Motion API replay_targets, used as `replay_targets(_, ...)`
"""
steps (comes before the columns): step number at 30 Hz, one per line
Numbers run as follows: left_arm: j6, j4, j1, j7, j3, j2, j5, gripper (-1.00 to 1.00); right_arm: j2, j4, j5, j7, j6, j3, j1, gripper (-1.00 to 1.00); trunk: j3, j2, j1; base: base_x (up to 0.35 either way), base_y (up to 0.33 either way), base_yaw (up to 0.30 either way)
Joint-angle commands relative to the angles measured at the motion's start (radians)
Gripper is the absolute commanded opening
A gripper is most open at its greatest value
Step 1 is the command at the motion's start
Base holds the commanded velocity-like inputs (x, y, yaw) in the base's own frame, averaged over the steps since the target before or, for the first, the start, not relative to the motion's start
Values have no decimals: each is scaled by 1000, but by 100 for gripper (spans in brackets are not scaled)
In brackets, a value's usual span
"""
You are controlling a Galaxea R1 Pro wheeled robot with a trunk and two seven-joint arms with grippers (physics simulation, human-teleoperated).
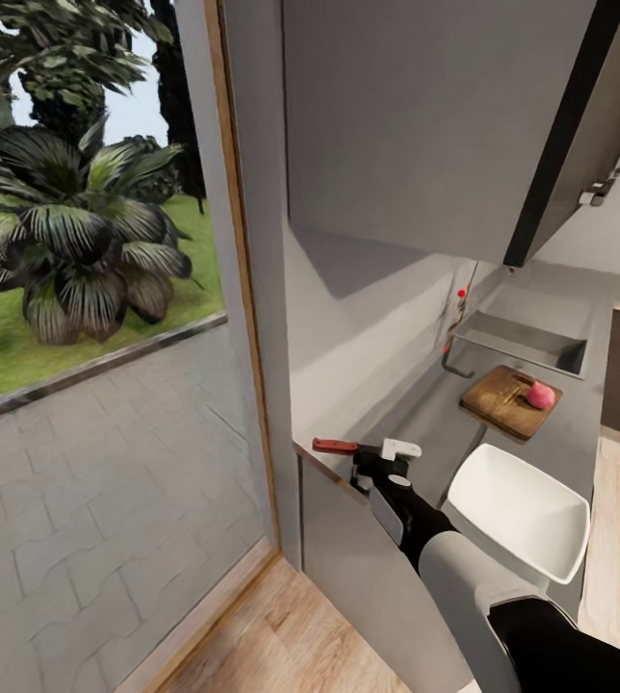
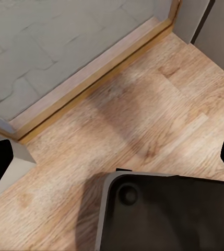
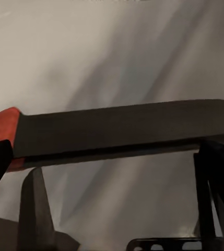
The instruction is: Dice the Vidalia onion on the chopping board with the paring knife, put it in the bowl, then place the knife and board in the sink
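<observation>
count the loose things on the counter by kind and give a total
knife: 1
bowl: 1
chopping board: 1
onion: 1
total: 4

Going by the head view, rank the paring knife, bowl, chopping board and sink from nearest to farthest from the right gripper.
1. Paring knife: right at the right gripper, near the countertop's end.
2. Bowl: beside the arm.
3. Chopping board: farther along, carrying the onion.
4. Sink: beyond the board.

paring knife (image 1: 335,446): reddish handle, dark blade | bowl (image 1: 520,512): white | chopping board (image 1: 508,398): brown | countertop (image 1: 435,416): grey
</observation>
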Motion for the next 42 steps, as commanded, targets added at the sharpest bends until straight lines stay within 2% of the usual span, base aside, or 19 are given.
replay_targets(1,-1,-2,0,-7,7,-2,-7,100,-1,2,-20,-7,0,3,0,100,-2,-1,1,11,-18,0)
replay_targets(42,-1,-2,-1,-7,7,-2,-7,100,0,2,-20,-7,-1,5,0,100,-2,-1,1,40,-24,0)
